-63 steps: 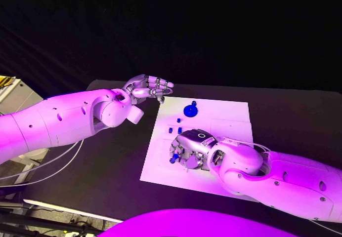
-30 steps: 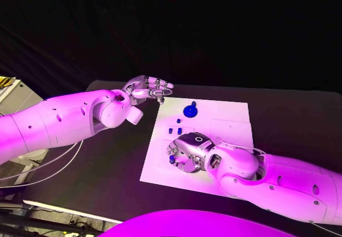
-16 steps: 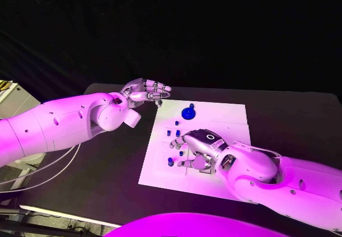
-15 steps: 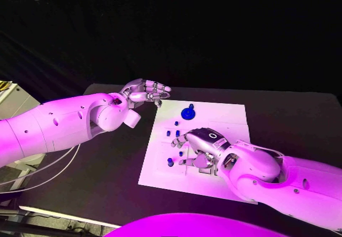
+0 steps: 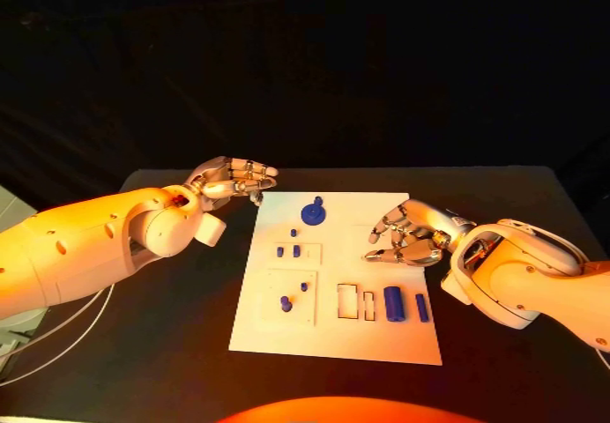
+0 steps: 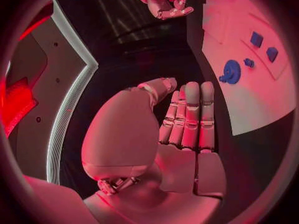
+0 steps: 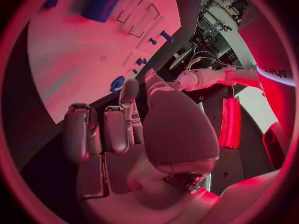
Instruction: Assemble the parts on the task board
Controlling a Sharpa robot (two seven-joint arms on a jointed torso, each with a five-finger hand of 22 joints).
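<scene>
Task board: we see the white task board [image 5: 382, 339] lying flat in the middle of the black desk [image 5: 152, 335], between the two arms.
Gear part: a blue gear-shaped part [image 5: 311, 212] sits near the board's far edge, with a small blue peg [image 5: 293, 233] just nearer.
Small pair: two small blue parts [image 5: 288, 251] sit side by side in a framed patch on the board's left half.
Pegs: two blue pieces stand in the panel below that pair.
Slots: two rectangular slots [image 5: 356, 300] lie at mid-board; beside them are a blue cylinder [image 5: 394, 304] and a slimmer blue bar [image 5: 422, 306].
Left robot hand: the left robot hand [image 5: 234, 179] hovers off the board's far left corner, fingers curled inward, grasping nothing.
Right robot hand: the right robot hand [image 5: 409, 236] hangs over the board's right edge, fingers curled in, with no part in it.
Writing: we make out a short word on the robot's body [image 7: 274, 72] in the right wrist view, too small to read with certainty.
</scene>
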